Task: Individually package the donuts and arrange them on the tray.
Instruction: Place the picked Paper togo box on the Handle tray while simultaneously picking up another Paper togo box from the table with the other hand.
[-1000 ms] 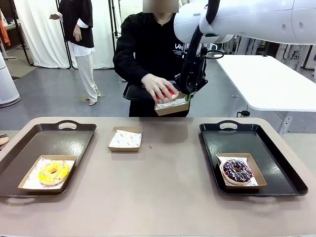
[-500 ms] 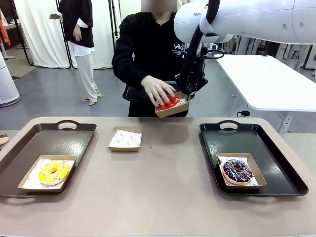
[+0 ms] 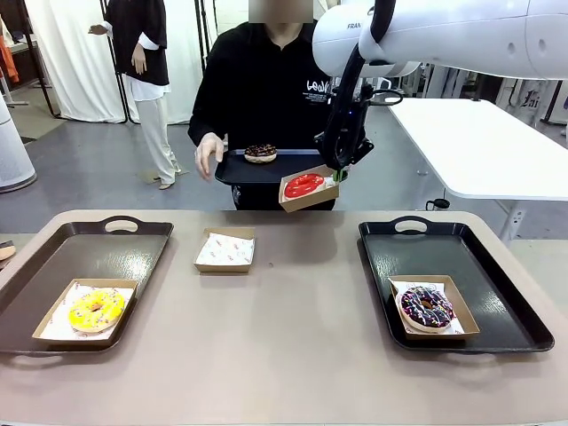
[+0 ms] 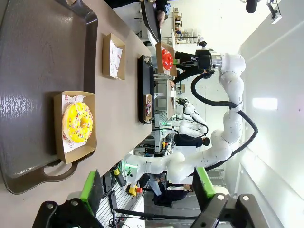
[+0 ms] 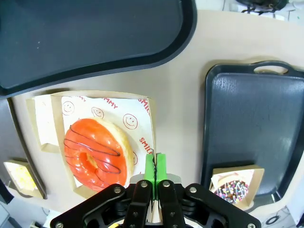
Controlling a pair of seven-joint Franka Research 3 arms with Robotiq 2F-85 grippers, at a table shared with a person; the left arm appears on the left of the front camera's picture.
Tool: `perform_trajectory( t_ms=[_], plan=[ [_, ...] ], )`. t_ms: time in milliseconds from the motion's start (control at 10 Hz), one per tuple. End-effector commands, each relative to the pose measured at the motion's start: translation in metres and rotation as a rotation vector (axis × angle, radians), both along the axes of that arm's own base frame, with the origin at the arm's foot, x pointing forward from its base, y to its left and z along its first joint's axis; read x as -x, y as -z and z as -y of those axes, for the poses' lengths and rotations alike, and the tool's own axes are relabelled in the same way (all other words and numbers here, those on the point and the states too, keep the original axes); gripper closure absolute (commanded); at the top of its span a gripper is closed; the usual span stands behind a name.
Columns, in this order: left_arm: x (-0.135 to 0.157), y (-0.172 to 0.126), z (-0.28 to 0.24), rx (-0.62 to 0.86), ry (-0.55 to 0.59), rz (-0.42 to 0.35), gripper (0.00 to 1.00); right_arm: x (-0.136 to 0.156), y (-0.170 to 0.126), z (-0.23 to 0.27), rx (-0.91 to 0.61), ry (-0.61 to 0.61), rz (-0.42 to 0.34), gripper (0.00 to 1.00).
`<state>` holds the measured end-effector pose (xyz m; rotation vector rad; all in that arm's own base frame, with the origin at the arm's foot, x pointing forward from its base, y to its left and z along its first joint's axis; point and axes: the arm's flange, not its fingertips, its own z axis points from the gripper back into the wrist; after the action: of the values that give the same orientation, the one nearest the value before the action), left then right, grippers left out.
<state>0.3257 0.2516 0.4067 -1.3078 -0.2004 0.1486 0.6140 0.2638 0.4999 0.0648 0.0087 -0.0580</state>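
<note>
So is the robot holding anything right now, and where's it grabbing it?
Yes. The right gripper pinches the paper box by its edge, with the red donut inside, up in the air. The left gripper is open and holds nothing.

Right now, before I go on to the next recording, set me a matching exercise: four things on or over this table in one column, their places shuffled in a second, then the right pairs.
Things
1. yellow donut
2. red donut
3. sprinkled chocolate donut
4. empty paper-lined box

Places
a. on the right tray
b. on the bare table, between the trays
c. in the carried box, pinched at its rim by the right pincer, off the table
d. on the left tray

Pairs: 1-d, 2-c, 3-a, 4-b
</note>
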Motion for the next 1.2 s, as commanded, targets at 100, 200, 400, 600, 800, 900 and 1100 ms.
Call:
perform_trajectory(
  t_ms=[100, 200, 400, 600, 800, 900, 1100],
  plan=[
    [0.002, 0.0, -0.001, 0.011, -0.001, 0.008, 0.0, 0.005, 0.0, 0.003, 0.002, 0.002, -0.001, 1.0],
    [0.002, 0.0, -0.001, 0.011, -0.001, 0.008, 0.0, 0.005, 0.0, 0.003, 0.002, 0.002, -0.001, 1.0],
    [0.0, 0.0, 0.0, 0.0, 0.0, 0.0, 0.0, 0.005, 0.0, 0.003, 0.002, 0.002, -0.001, 1.0],
    [-0.005, -0.014, 0.018, -0.065, 0.185, -0.016, 0.0, 0.009, -0.002, 0.018, -0.01, -0.08, -0.002, 0.99],
    [-0.018, -0.054, 0.054, -0.173, 0.281, 0.021, 0.0, 0.033, -0.016, 0.066, -0.036, -0.095, 0.037, 0.99],
    [-0.03, -0.072, 0.071, -0.195, 0.319, 0.01, 0.0, 0.04, -0.019, 0.092, -0.036, -0.088, 0.062, 0.99],
    [-0.052, -0.098, 0.111, -0.333, 0.375, -0.017, 0.0, 0.045, -0.004, 0.135, -0.033, -0.079, 0.085, 0.99]
  ],
)
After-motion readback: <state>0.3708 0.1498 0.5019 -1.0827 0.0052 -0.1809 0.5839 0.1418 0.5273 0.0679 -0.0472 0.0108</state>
